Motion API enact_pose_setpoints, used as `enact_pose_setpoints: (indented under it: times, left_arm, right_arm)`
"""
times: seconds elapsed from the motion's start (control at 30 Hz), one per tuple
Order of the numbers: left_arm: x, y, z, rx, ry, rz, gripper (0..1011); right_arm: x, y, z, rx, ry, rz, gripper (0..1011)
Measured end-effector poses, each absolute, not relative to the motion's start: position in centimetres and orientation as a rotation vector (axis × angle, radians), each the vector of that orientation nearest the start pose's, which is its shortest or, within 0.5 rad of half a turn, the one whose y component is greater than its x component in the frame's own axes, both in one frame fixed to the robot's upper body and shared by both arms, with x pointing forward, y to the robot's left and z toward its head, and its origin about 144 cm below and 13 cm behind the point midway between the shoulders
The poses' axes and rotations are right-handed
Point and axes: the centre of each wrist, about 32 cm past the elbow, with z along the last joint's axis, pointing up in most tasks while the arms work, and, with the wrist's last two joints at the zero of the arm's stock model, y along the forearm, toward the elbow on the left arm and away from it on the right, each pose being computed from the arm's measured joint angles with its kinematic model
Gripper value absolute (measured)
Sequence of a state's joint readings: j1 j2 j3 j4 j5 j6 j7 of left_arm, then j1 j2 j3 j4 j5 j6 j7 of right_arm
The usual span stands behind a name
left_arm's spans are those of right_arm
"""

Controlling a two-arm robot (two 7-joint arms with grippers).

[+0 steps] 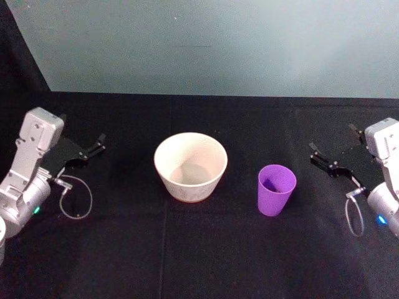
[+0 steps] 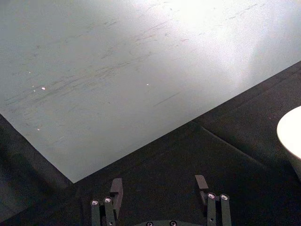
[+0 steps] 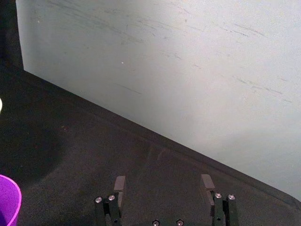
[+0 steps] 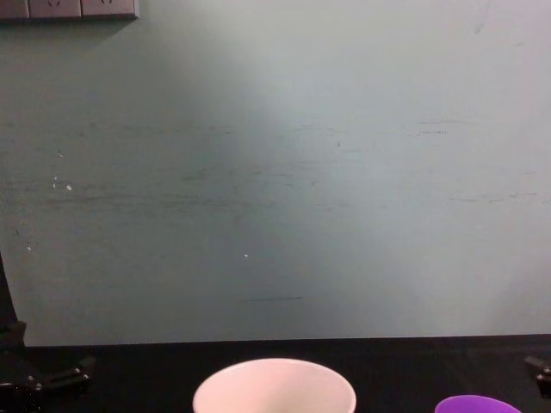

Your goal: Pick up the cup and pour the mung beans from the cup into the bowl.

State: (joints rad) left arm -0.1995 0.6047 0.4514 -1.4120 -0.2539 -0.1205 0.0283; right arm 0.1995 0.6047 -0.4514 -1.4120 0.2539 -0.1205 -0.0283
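**A:** Head view, items?
**B:** Black tabletop (image 1: pixel 124 249), pale wall (image 1: pixel 218 43) behind it. The bowl (image 1: pixel 190 167), white, upright, near the middle. The cup (image 1: pixel 276 189), purple, upright, on the robot's right of the bowl and apart from it. What the cup holds cannot be made out.

**A:** Hands in that view?
**B:** Left hand (image 1: pixel 93 149) at the left edge, well apart from the bowl. Right hand (image 1: pixel 319 156) at the right edge, near the cup but clear of it. Both are low over the tabletop, pointing inward, with nothing in them.

**A:** Left wrist view?
**B:** Left hand (image 2: pixel 159 184), two dark fingers (image 2: pixel 116 186) spread wide with bare cloth between them, nothing gripped. One curved piece of the bowl's rim (image 2: pixel 290 132) at the picture's edge, well ahead of the fingers.

**A:** Right wrist view?
**B:** Right hand (image 3: pixel 163 182), fingers (image 3: pixel 206 181) likewise wide apart and empty. Part of the cup's rim (image 3: pixel 8 200) in a corner, off to one side of the fingers, not touching them.

**A:** Chest view?
**B:** Mostly wall, with an outlet plate (image 4: pixel 69 9) at the top. The bowl's rim (image 4: pixel 274 391) at bottom centre, the cup's rim (image 4: pixel 478 404) at bottom right. Dark parts of each hand at the lower side edges, too little showing to judge the spread there.
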Motion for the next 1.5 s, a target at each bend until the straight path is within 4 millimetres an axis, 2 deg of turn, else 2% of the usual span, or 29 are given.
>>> enact_pose_setpoints:
  times: [1.33, 1.5]
  left_arm:
    - [48.86, 30.97, 113.98, 0.304, -0.285, 1.248, 1000]
    - [48.86, 30.97, 113.98, 0.304, -0.285, 1.248, 1000]
  right_arm:
    - [48.85, -30.98, 113.97, -0.305, -0.285, -1.248, 1003]
    - [48.14, -31.47, 113.66, -0.326, -0.282, -1.240, 1003]
